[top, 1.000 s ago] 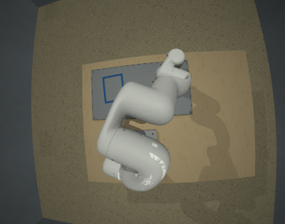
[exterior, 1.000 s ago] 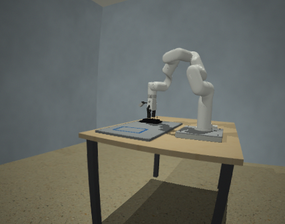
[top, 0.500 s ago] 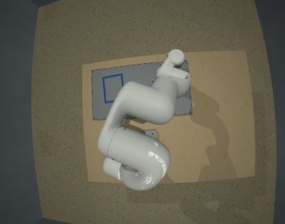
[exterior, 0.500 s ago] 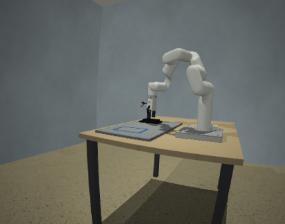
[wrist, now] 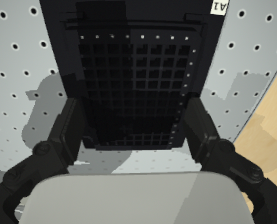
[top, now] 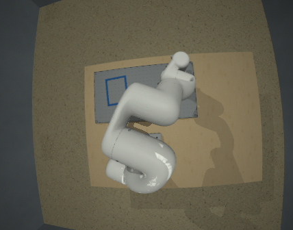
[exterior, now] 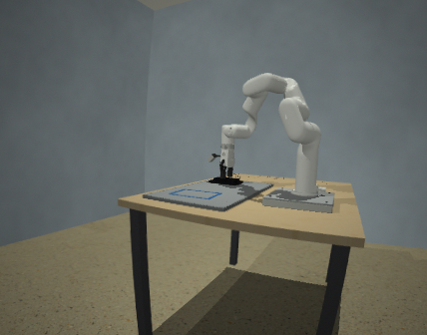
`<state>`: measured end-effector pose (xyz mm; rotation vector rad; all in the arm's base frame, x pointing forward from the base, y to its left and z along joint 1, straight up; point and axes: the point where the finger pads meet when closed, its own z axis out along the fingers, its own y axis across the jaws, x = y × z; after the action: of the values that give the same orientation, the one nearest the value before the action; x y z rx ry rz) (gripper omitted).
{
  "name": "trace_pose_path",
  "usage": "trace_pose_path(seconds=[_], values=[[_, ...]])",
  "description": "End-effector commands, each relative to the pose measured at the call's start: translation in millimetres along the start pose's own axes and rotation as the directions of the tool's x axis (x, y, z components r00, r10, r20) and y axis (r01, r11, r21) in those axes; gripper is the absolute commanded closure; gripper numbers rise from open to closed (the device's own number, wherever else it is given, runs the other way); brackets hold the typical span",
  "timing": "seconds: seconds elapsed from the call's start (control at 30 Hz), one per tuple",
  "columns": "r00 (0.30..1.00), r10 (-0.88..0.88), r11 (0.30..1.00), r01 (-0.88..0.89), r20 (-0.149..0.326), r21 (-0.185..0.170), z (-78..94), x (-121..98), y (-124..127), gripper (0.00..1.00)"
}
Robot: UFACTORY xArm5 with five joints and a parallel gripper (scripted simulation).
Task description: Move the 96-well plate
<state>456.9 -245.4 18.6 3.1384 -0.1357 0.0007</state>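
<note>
Below, my pincer [wrist: 132, 137] fully open, empty, fingers flanking plate [wrist: 132, 63] in nest [wrist: 58, 10]; outline [top: 116, 91] apart.

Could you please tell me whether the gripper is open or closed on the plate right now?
Open. In the wrist view the gripper has its black fingers spread wide on either side of the black 96-well plate.
</note>
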Motion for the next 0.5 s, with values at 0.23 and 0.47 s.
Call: trace_pose_path(seconds=[0.23,0.47], values=[[1.000,0.000,1.000,0.000,-0.004,-0.002,4.5,1.4,0.6,0.00],[1.000,0.000,1.000,0.000,-0.004,-0.002,7.2,1.4,0.6,0.00]])
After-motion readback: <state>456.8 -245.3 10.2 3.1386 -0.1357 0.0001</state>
